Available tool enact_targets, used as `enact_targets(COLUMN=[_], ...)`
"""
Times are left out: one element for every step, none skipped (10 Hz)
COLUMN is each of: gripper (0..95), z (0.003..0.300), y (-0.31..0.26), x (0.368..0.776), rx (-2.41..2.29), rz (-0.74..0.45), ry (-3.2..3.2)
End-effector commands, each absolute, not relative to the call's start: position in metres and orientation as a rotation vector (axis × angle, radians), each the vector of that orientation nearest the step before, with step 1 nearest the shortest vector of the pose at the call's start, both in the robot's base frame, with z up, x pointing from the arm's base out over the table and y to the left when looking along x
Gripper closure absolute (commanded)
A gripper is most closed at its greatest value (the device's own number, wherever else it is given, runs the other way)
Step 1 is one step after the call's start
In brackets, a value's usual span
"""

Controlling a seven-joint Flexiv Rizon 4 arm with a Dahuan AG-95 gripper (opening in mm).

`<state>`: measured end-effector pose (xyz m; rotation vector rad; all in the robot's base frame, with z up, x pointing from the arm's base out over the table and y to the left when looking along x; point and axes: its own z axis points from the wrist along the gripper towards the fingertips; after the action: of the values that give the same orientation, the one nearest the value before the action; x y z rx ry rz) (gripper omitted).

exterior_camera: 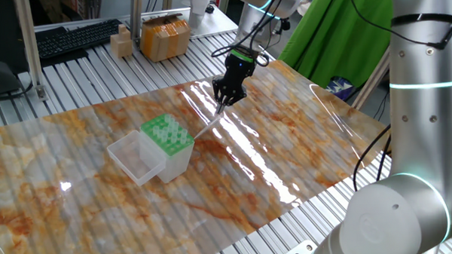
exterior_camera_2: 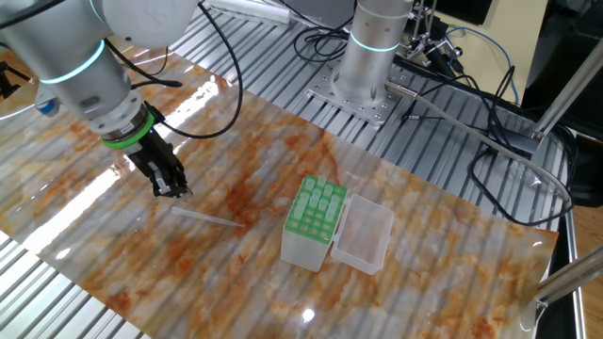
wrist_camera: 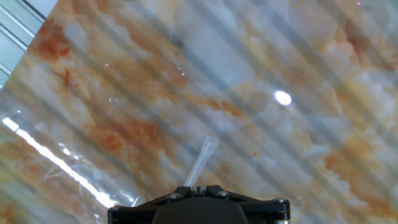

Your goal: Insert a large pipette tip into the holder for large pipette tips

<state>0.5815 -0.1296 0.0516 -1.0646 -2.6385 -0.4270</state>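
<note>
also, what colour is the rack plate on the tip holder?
Bright green rack plate, clearest in the other fixed view.

One large pipette tip (exterior_camera_2: 205, 219), one holder for large pipette tips (exterior_camera_2: 314, 222).

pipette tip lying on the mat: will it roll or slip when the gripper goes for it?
Probably. The tip is a thin cone lying flat on a glossy mat, so a nudge would likely swing it in an arc. It looks very light and smooth, so the gripper may skate it away. Likely stiff enough to pinch.
</note>
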Motion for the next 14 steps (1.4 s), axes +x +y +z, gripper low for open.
enact_targets(gripper=[95.0,95.0,95.0,95.0,95.0,95.0,95.0,95.0,95.0,95.0,95.0,95.0,95.0,95.0], z=[0.0503,0.0482,0.0465,0.0457,0.0459,0.0459,0.0459,0.046,0.0464,0.0465,0.0465,0.0465,0.0465,0.0465], y=[-0.1307,-0.1311,-0.1315,-0.1315,-0.1315,-0.1315,-0.1316,-0.1317,-0.1319,-0.132,-0.132,-0.1321,-0.1321,-0.1321], x=[0.5825,0.5826,0.5826,0.5825,0.5827,0.5827,0.5827,0.5829,0.5832,0.5833,0.5834,0.5834,0.5834,0.5834], rx=[-1.062,-1.064,-1.063,-1.061,-1.06,-1.06,-1.063,-1.062,-1.062,-1.063,-1.068,-1.071,-1.067,-1.069], rz=[-0.432,-0.436,-0.441,-0.443,-0.448,-0.448,-0.447,-0.446,-0.447,-0.447,-0.447,-0.445,-0.444,-0.446], ry=[-2.634,-2.631,-2.629,-2.631,-2.628,-2.627,-2.626,-2.627,-2.627,-2.626,-2.623,-2.623,-2.626,-2.624])
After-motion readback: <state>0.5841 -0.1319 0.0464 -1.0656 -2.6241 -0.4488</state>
